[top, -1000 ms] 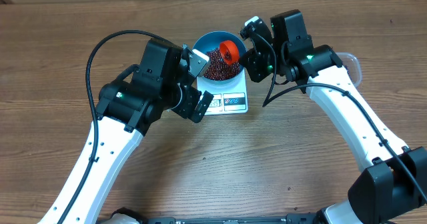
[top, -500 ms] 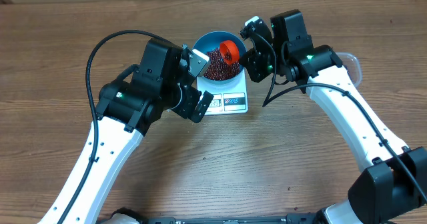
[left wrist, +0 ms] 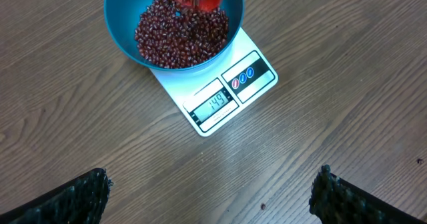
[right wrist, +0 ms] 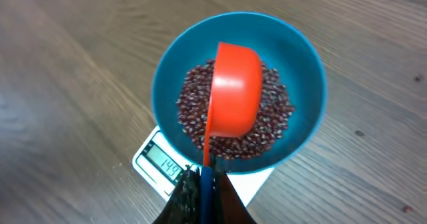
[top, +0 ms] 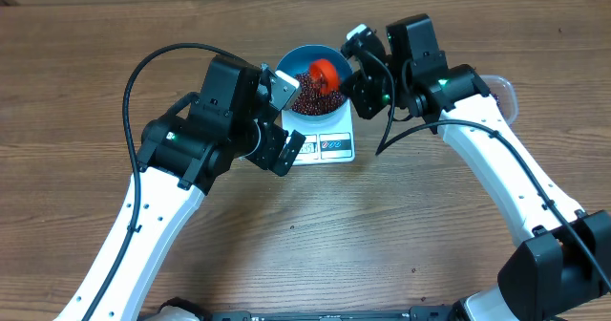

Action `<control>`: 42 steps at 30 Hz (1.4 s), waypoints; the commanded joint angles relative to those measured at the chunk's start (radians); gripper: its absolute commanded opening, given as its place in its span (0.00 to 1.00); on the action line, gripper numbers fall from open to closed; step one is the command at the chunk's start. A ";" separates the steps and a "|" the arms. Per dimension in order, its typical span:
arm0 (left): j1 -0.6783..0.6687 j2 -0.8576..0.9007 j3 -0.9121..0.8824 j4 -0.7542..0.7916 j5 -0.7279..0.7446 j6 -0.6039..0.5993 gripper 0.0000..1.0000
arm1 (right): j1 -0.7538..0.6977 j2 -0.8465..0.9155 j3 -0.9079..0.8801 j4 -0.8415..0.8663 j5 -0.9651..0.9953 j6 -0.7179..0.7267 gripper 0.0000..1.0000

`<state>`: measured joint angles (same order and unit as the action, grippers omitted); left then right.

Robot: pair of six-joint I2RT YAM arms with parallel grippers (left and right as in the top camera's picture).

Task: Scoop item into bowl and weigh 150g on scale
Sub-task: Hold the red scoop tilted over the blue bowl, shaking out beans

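The blue bowl (top: pixel 292 59) stands on the white scale (top: pixel 329 146), holding a heap of red-brown beans (top: pixel 307 99). My right gripper (top: pixel 357 65) is shut on the handle of an orange scoop (top: pixel 323 73), which is tipped over the bowl. In the right wrist view the scoop (right wrist: pixel 237 91) shows its underside above the beans (right wrist: pixel 277 121), inside the bowl (right wrist: pixel 303 57), and my right gripper (right wrist: pixel 203 187) pinches the handle. The scale (left wrist: pixel 257 77) display reads 149. My left gripper (left wrist: pixel 212 189) hovers open over bare table in front of the scale, nothing between its fingers.
A clear plastic tub (top: pixel 503 90) shows partly behind the right arm at the right. One small dark knot shows in the wooden table between my left fingertips. A black cable (top: pixel 153 63) loops over the left arm.
The orange scoop has tipped further and shifted slightly left over the bowl. The left arm has not moved.
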<state>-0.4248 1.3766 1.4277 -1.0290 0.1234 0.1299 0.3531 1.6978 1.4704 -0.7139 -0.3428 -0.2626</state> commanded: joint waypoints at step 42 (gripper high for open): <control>-0.001 0.003 0.007 0.001 0.000 -0.010 1.00 | -0.106 0.000 0.017 -0.002 -0.210 0.084 0.04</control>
<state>-0.4248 1.3769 1.4277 -1.0290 0.1238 0.1299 0.2493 1.6978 1.4704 -0.7197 -0.5358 -0.1833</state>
